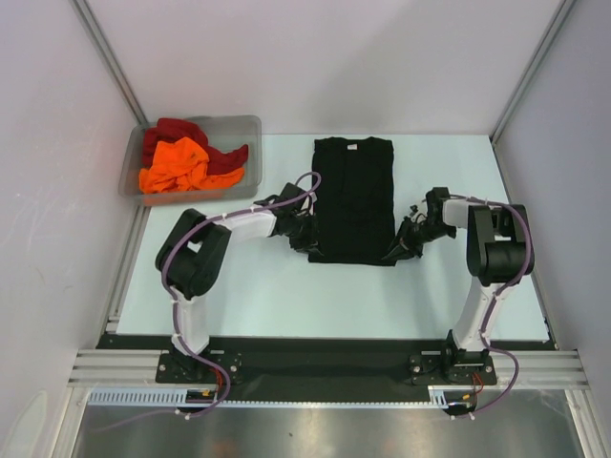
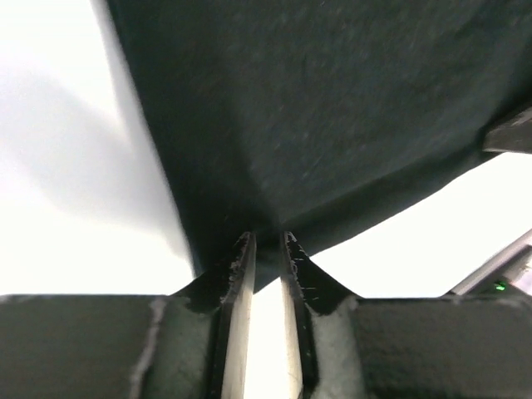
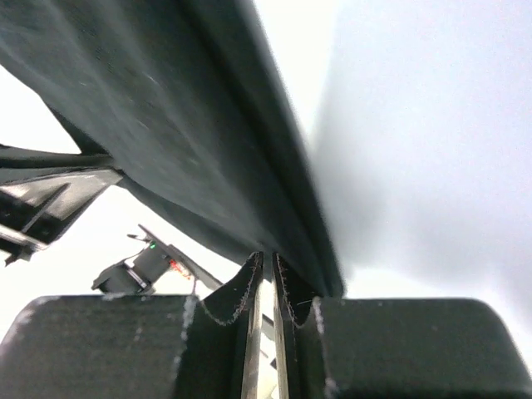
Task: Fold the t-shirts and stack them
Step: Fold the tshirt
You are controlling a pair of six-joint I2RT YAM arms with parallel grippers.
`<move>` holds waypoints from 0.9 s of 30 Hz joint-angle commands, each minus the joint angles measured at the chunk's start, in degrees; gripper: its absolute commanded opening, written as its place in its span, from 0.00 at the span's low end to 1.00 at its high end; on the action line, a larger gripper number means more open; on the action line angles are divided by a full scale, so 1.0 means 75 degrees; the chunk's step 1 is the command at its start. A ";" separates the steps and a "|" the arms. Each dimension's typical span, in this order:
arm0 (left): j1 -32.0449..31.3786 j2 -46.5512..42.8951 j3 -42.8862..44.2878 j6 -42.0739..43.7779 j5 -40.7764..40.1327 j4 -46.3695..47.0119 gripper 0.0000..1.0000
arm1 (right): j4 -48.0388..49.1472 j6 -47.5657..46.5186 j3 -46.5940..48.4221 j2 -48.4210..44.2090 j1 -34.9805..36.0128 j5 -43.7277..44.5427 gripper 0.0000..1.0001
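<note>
At ten o'clock on the table (image 1: 286, 296), the grey bin (image 1: 130, 164) holds the orange t-shirt (image 1: 177, 164) and the dark red t-shirt (image 1: 178, 129) bunched together, parked there, you'd judge, awaiting their turn. Your left gripper (image 2: 266, 241) is opening over the black t-shirt (image 1: 355, 196) at its seven o'clock corner; the shirt lies flat mid-table as a narrow strip (sleeves apparently tucked in). Your right gripper (image 3: 268, 259) is empty over the five o'clock corner — a matched position, likely for carrying that near edge toward twelve o'clock. The table is pale and smooth, boxed by plain white walls (image 1: 315, 57).
</note>
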 commanded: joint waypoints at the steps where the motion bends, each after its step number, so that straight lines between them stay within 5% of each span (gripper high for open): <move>1: -0.0050 -0.0760 -0.0040 0.0645 -0.0640 -0.0867 0.25 | -0.0258 -0.0277 -0.0217 -0.0742 -0.0080 0.0877 0.14; 7: -0.0203 -0.1220 0.0289 0.0247 -0.0219 -0.0766 0.32 | -0.0305 0.0051 0.0227 -0.1238 0.0529 0.0795 0.17; 13: 0.0018 -0.0623 -0.0249 -0.0140 0.0191 -0.0109 0.30 | 0.0349 0.0660 0.0919 -0.0325 0.1268 0.0198 0.18; 27: 0.0079 -0.1781 -0.1307 0.0492 -0.0580 -0.0527 0.28 | -0.0022 -0.0300 -0.0581 -0.1155 -0.0138 0.0747 0.18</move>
